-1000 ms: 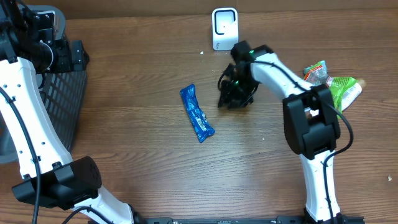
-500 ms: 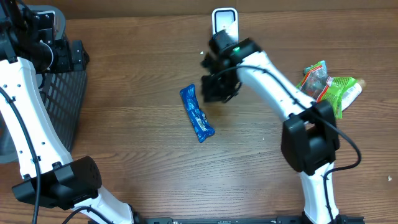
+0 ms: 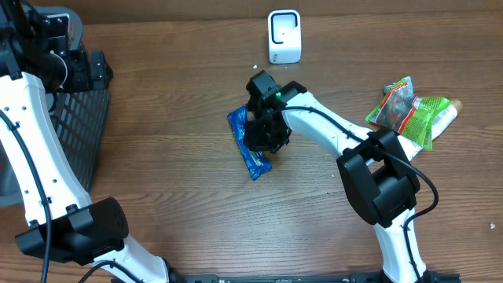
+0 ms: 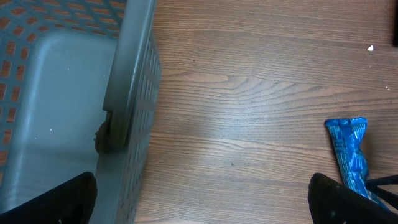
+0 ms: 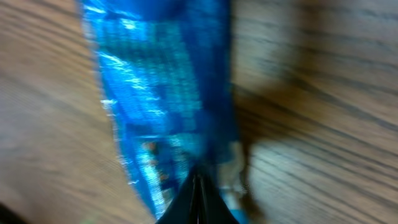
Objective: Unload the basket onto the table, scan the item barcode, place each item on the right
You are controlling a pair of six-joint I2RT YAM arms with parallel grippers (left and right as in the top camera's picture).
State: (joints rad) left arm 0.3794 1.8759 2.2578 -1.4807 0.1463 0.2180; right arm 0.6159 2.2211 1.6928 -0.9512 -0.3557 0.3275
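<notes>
While you read across from the left, start with the basket [image 3: 75, 126], a dark mesh one that stands at the left edge of the worktop [image 3: 181, 196]. Your left hand [image 4: 205, 200] hangs above the basket's right wall. Its fingers [image 4: 78, 196] are spread as wide as they go, one over the basket and one over bare wood, and nothing is between them.

Near the middle of the worktop lies the packet [image 3: 242, 130], a long blue foil wrapper. It lies flat, its upper end pointing toward the far edge and its lower end angled to the right. In the left wrist view you can see it at the right margin, well apart from the basket.

Your right hand [image 5: 199, 193] is directly over the packet, covering its right side from above. In the blurred right wrist view the two fingertips are pressed together into a single point that sits on the blue foil near one end. You cannot tell from these views whether any of the wrapper is caught between them.

Farther back and slightly right, the white scanner [image 3: 284, 35] stands upright near the far edge, apart from the packet and the hand.

At the right edge lie green snack bags [image 3: 409, 106] in a small heap, touching each other.
</notes>
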